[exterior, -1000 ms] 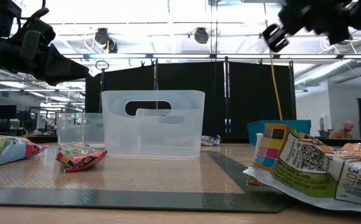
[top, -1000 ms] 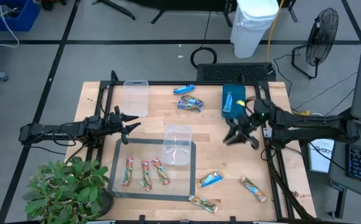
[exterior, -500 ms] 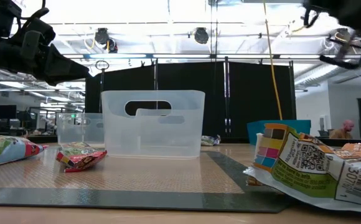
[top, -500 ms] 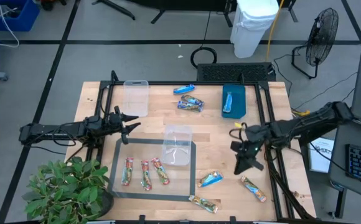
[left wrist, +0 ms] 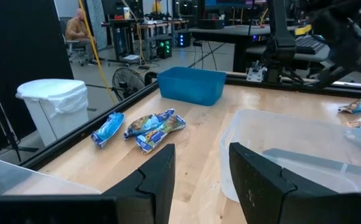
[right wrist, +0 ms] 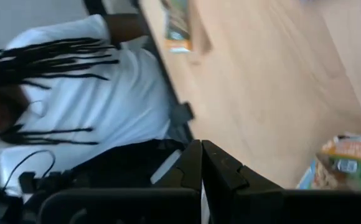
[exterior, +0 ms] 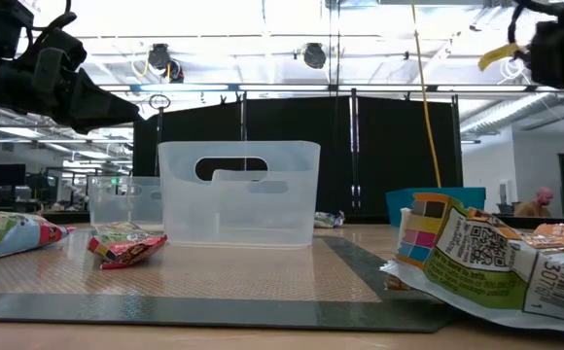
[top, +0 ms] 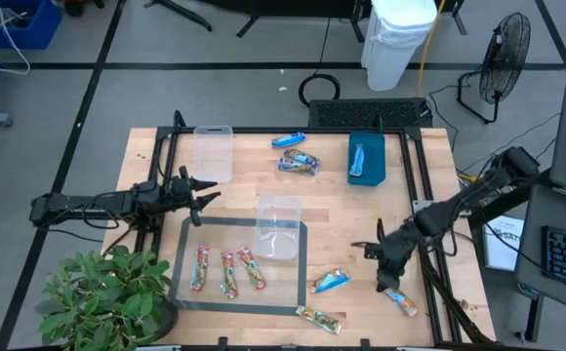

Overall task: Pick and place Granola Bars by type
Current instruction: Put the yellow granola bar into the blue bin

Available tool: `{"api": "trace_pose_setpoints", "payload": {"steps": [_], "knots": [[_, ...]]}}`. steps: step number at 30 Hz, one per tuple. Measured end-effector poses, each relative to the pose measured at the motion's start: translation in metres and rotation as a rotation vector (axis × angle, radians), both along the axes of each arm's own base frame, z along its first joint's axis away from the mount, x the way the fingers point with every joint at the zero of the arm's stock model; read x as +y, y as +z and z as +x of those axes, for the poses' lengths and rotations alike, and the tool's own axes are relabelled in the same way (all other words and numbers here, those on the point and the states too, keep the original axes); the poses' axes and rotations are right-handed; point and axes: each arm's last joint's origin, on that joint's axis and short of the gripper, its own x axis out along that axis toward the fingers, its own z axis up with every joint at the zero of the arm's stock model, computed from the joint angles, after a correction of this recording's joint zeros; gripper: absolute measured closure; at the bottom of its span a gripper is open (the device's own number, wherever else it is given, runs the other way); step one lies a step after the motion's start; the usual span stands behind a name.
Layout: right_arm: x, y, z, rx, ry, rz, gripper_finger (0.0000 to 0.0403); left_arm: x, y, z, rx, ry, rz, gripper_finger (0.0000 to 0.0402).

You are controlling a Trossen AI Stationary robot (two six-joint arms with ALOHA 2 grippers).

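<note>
High view: right gripper [top: 392, 269] hovers just above the tan bar [top: 399, 296] at the bench's [top: 342, 210] near right; its wrist view shows fingers pressed together, empty. I judge it is approaching a pick; next, open and descend. Left gripper [top: 203, 192] waits open, far left.

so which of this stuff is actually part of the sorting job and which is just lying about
Part of the job:
- red-and-green bars on the mat
- blue bars, one in the teal tray
- tan-gold bars
- clear tubs
- right pincer, shut, above a tan-gold bar
- left pincer, open, waiting

Just lying about:
- potted plant
- fan
- white bin
</note>
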Motion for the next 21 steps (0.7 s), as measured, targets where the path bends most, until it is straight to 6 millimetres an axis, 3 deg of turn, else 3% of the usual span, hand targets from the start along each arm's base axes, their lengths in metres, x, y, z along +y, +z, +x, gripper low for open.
{"api": "trace_pose_setpoints", "payload": {"steps": [11, 21], "knots": [[0.027, -0.033, -0.018, 0.268, 0.028, -0.136, 0.0403, 0.000, 0.000, 0.000, 0.000, 0.000, 0.000, 0.0245], [0.023, -0.052, -0.032, 0.429, 0.070, -0.316, 0.0403, 0.000, 0.000, 0.000, 0.000, 0.000, 0.000, 0.0245]]}}
